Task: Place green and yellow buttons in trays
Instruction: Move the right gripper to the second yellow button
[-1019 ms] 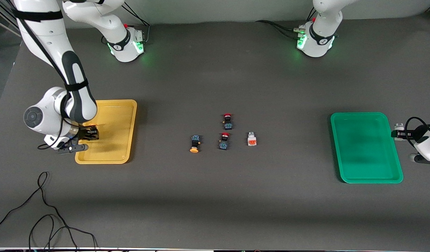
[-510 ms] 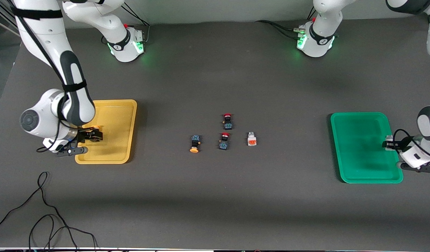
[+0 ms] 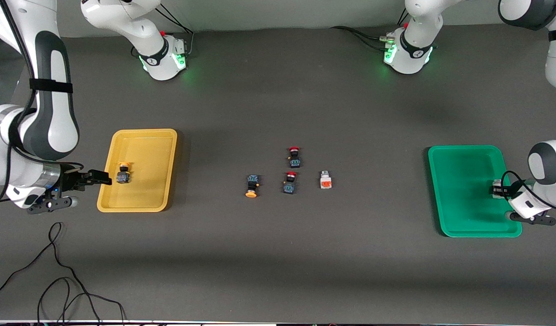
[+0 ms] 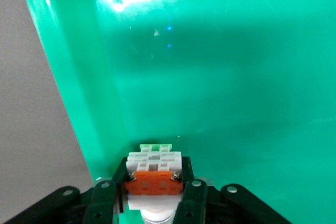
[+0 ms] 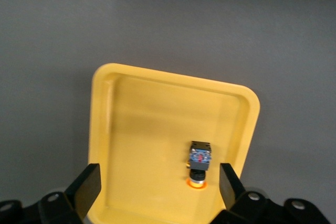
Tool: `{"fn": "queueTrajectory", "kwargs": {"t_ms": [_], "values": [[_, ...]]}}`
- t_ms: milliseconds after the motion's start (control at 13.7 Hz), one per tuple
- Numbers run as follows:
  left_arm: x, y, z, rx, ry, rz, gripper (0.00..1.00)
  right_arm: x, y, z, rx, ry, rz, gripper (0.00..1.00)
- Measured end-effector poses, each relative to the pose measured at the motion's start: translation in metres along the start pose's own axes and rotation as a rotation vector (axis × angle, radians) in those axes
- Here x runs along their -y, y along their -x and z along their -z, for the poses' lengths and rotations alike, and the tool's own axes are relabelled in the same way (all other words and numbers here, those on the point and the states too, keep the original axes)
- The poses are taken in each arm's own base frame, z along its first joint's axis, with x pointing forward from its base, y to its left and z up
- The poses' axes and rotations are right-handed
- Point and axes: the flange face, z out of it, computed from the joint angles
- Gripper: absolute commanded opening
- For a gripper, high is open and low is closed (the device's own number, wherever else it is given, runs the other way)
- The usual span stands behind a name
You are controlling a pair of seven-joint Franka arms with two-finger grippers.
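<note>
While clamped between the left gripper's [image 4: 154, 190] fingers, white button with orange block [image 4: 154, 174] hangs low over the green tray [image 3: 459, 158], by the rim at the left arm's end of the table; cannot tell whether touching the floor. Jaws clenched on its body from both sides, orange face up in the left wrist view.

Right gripper [image 3: 97, 177] released, fingers spread wide, hovering at the rim of the yellow tray [image 3: 146, 136] on the right arm's end. Yellow-capped button [image 3: 122, 174] lying loose on the yellow tray floor just beside the fingertips, apart from both fingers in the right wrist view.

Mid-table, well apart from both trays: second yellow-capped button [image 3: 251, 186], two red-capped switches [image 3: 294, 156] [image 3: 289, 182] one nearer the front camera than the other, second white button [image 3: 325, 180] beside the nearer red one. Loose black cable [image 3: 56, 271] near the table's front edge. Nothing blocking either tray.

Versus 0.5 s ago: right gripper pulled back off the yellow tray, button left on the tray floor. Left gripper moved slightly farther in over the green tray, grasp unchanged. Mid-table parts unmoved.
</note>
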Motion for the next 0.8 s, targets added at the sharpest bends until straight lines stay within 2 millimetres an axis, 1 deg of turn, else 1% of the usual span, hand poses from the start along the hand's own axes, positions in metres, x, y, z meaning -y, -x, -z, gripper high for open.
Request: {"fn": "queueTrajectory", "kwargs": {"t_ms": [73,146,218,364,437,582,655,728,801], "values": [[0.000,0.000,0.000,0.000,0.000,0.006,0.00,0.020,-0.007,0.007,-0.005,0.005,-0.006,1.00],[-0.001,-0.001,0.000,0.000,0.000,0.021,0.00,0.047,-0.014,0.011,-0.008,0.010,-0.015,1.00],[-0.004,-0.002,0.000,0.000,0.000,0.035,0.00,0.079,-0.020,0.012,-0.011,0.017,-0.026,1.00],[-0.010,-0.005,0.001,-0.001,0.000,0.047,0.00,0.156,-0.030,0.009,-0.016,0.034,-0.058,1.00],[-0.011,-0.005,0.001,-0.001,-0.001,0.048,0.00,0.197,-0.034,0.005,-0.019,0.046,-0.069,1.00],[-0.013,-0.006,0.001,0.000,-0.001,0.049,0.00,0.278,-0.036,-0.013,-0.019,0.071,-0.111,1.00],[-0.013,-0.006,0.001,0.000,-0.001,0.050,0.27,0.321,-0.035,-0.025,-0.020,0.076,-0.136,1.00],[-0.013,-0.006,0.001,0.000,-0.001,0.050,0.47,0.363,-0.031,-0.038,-0.020,0.075,-0.155,1.00],[-0.013,-0.006,0.001,0.000,-0.001,0.050,0.62,0.399,-0.028,-0.051,-0.023,0.074,-0.171,1.00]]}}
